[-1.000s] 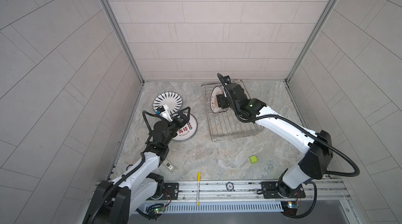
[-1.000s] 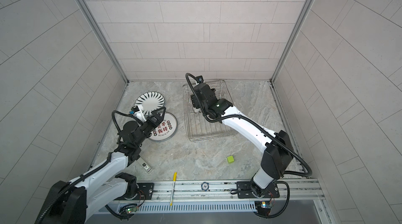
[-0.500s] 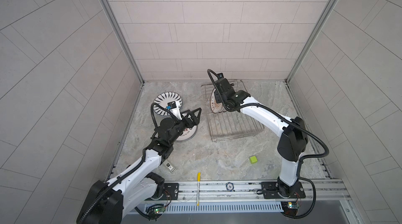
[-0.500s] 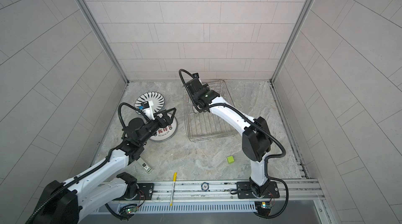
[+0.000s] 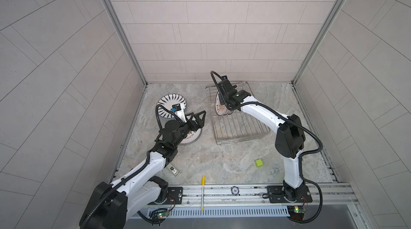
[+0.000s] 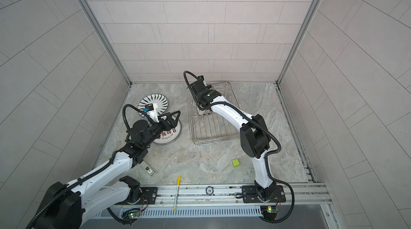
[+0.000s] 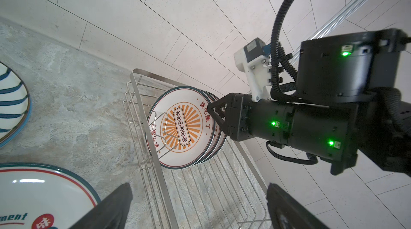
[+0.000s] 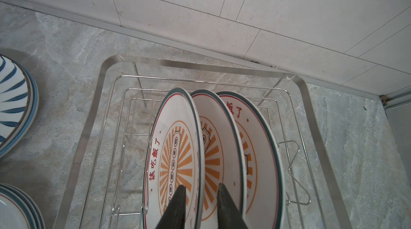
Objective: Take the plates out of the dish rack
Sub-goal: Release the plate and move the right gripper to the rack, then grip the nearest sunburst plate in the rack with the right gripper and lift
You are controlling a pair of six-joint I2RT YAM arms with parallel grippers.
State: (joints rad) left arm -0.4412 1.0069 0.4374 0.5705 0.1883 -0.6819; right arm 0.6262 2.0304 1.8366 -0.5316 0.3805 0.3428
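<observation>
presently: right hand [image 8: 201, 185] astride front plate [image 8: 173, 145] rim, grasp unclear; left hand [image 7: 199, 184] released. hazard: thin pinch may slip, second plate [image 8: 218, 139] topple.

Chip [image 5: 235, 190]: "10"; plate [image 8: 173, 150]: "該吃飯了".

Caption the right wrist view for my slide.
Right gripper straddling one of three upright plates in the dish rack.
</observation>
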